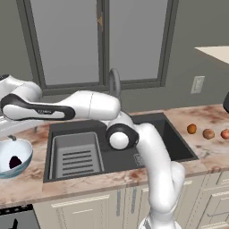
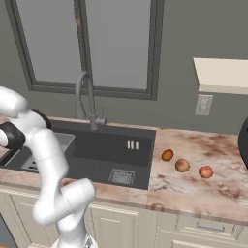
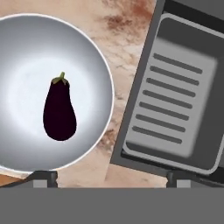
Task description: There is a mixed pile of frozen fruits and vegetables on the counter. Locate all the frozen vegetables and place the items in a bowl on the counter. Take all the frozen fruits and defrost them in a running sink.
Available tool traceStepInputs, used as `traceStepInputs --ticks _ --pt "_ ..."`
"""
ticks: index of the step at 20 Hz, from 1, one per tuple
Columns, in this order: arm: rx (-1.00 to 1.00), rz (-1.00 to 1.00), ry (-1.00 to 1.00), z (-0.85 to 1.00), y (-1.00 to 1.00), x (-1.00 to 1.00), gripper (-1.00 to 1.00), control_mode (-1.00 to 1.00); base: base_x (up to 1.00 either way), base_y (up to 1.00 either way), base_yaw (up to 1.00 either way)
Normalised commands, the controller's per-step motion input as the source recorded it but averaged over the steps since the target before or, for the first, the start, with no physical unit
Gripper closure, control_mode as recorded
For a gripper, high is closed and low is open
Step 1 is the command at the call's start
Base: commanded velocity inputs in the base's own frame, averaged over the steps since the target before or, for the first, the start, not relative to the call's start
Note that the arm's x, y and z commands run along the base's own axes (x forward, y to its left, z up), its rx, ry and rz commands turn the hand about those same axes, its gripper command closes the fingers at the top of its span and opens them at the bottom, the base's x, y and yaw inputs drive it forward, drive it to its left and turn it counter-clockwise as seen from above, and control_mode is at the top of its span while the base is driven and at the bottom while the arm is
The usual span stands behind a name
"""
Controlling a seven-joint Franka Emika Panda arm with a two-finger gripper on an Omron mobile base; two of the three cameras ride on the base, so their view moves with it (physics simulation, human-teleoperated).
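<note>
One glossy purple eggplant (image 3: 59,112) in round pale bowl (image 3: 97,61) | ribbed grey tray (image 3: 168,105) beside | jaws apart, empty

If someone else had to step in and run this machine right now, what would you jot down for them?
Pincer: open, empty, hovering above the bowl's edge and the counter.
Bowl, left of the sink: holds the dark purple eggplant. That vegetable is done.
Right of the sink, in a row on the counter: orange ball, brown oval, reddish ball.
Left: brown oval into the bowl; both balls into the sink; faucet shows no water, so turn it on.
</note>
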Motion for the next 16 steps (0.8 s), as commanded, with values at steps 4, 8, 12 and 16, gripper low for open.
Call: traceStepInputs --ticks 4,8,12,16 --pt "0.01 -0.01 -0.02 0.21 -0.77 -0.11 -1.00 -1.00 0.00 0.00 0.00" --pt "0.08 0.00 -0.05 -0.22 -0.99 -0.10 -1.00 -1.00 0.00 0.00 0.00" --pt "0.09 0.00 -0.09 -0.19 -1.00 -0.30 -1.00 -1.00 0.00 0.00 0.00" --pt "0.10 0.00 -0.08 -0.05 -1.00 -0.33 -1.00 -1.00 0.00 0.00 0.00"
